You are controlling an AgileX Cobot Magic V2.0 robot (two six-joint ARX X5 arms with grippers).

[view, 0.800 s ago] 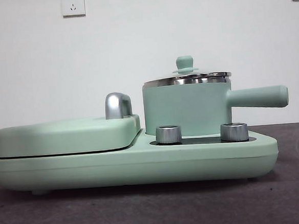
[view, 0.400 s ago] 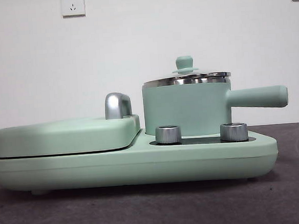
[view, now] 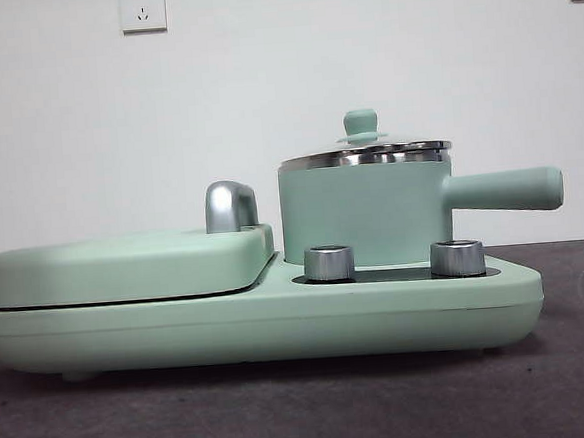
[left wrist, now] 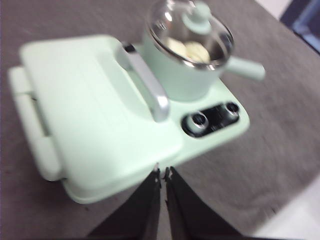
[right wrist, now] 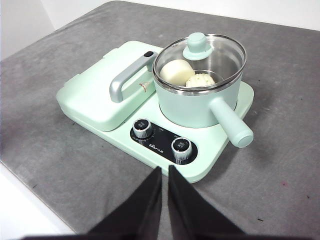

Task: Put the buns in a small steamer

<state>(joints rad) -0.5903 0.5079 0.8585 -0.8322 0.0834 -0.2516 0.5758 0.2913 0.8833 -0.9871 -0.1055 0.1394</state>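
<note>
The small steamer [view: 367, 209] [right wrist: 197, 102] [left wrist: 187, 65] is a mint-green pot with a steel rim and a side handle, standing on the right half of a green cooker base [view: 279, 320]. Its glass lid [right wrist: 200, 52] with a green knob is on. Through the glass both buns show inside: a smooth one [right wrist: 176, 71] and a ridged one [right wrist: 200, 80]; the left wrist view shows them blurred [left wrist: 187, 49]. My left gripper [left wrist: 163, 175] is shut and empty, raised off the cooker's near edge. My right gripper [right wrist: 164, 172] is shut and empty, raised before the knobs.
A flat mint-green griddle lid [view: 125, 266] [right wrist: 100, 97] with a chrome handle [view: 230, 205] [right wrist: 127, 77] covers the cooker's left half. Two steel knobs [view: 329, 262] [view: 456, 258] sit in front of the pot. Grey tabletop [right wrist: 60, 150] surrounds the cooker, with the table edge [right wrist: 20, 185] close to the right gripper.
</note>
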